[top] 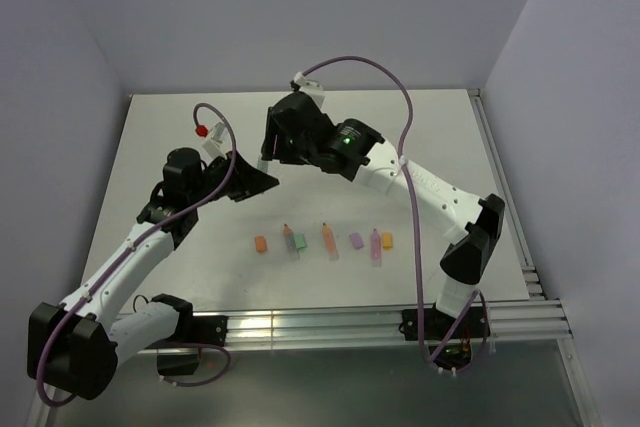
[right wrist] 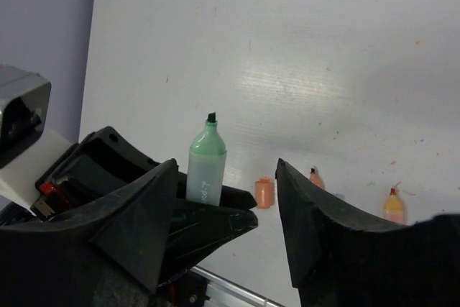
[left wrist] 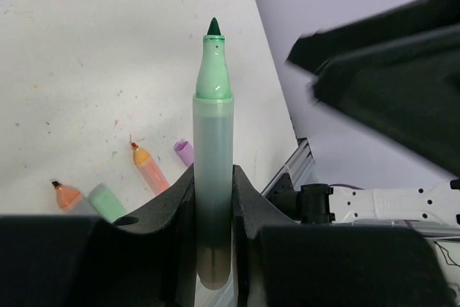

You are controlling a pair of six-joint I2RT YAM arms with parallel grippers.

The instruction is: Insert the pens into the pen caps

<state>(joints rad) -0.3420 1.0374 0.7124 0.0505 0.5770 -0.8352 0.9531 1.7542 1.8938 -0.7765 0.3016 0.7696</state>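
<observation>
**Left gripper clamps the green pen, right gripper stands wide**

The left gripper (left wrist: pixel 213 175) is closed tight on the green pen (left wrist: pixel 213 127). Its two fingers press the pale barrel on either side low down, and the green end and dark tip stick out well past them. The pen is held off the table (top: pixel 180 127).

The right gripper (right wrist: pixel 227 170) faces it with its fingers spread wide and nothing between them. In its own wrist view the pen appears in the gap between the fingers but further on, not touching either one. From above, the two grippers sit close together, the right one just beyond the left.

The other pieces lie in a row on the table, on the arm-base side of both grippers. Left to right from above they are:
- an orange cap (top: pixel 260 244)
- the green cap (top: pixel 296 245), with an orange pen (top: pixel 287 233) just beside it
- a second orange pen (top: pixel 328 239)
- the purple cap (top: pixel 355 241)
- the pink pen (top: pixel 376 246)
- another orange cap (top: pixel 387 241), close against the pink pen

All are well apart from the grippers.
</observation>
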